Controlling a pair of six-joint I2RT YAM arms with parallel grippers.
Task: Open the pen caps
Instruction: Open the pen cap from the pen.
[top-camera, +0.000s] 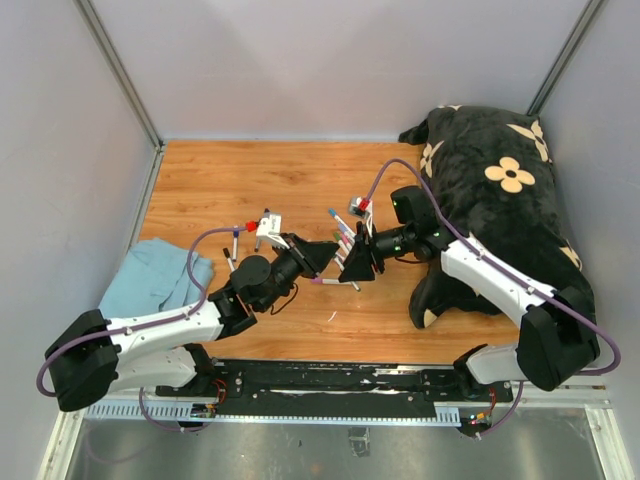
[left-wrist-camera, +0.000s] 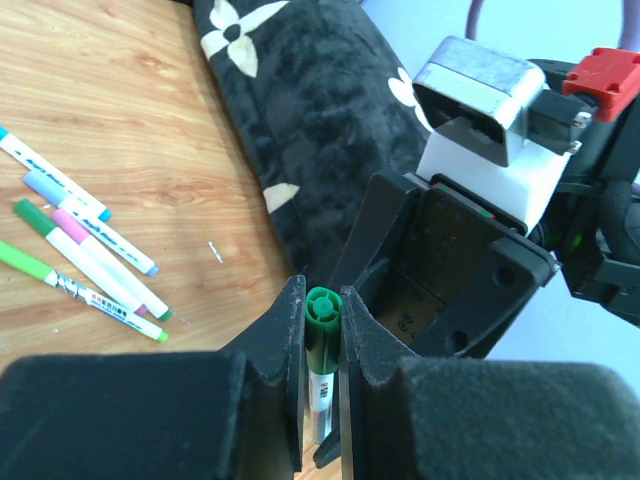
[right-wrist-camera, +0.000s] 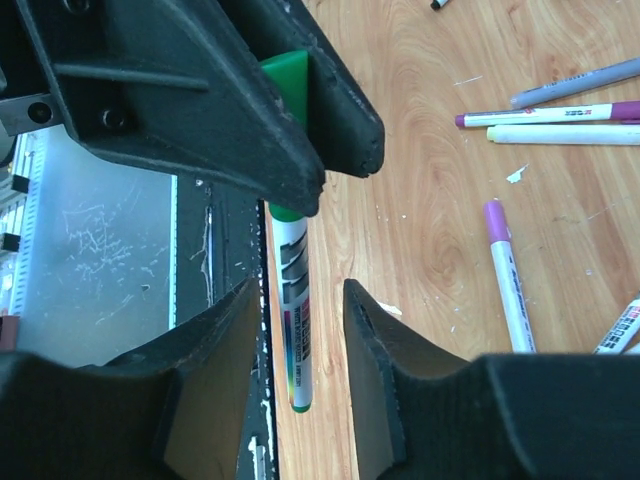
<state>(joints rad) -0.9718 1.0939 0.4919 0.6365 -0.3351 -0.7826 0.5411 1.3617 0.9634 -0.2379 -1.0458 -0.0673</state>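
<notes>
Pen caps (left-wrist-camera: 38, 186): stock on wooden surface (top-camera: 220, 180) with black flowered cushion (top-camera: 500, 205), blue cloth (top-camera: 150, 280), loose capped pens (left-wrist-camera: 95, 262). Left tool (left-wrist-camera: 322, 293) clamped on one green cap (left-wrist-camera: 322, 318), mid-surface; right tool (right-wrist-camera: 300, 290) jaws apart, flanking that pen's white barrel (right-wrist-camera: 297, 335).

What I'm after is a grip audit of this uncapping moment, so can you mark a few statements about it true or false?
1. The left gripper is shut on the green pen. True.
2. The right gripper is clamped tight on that pen. False: its fingers stand apart on either side of it.
3. Several loose pens lie on the wooden table. True.
4. The dark plush lies at the left, under the blue cloth. False: the plush is at the right, and the cloth lies alone at the left.
</notes>
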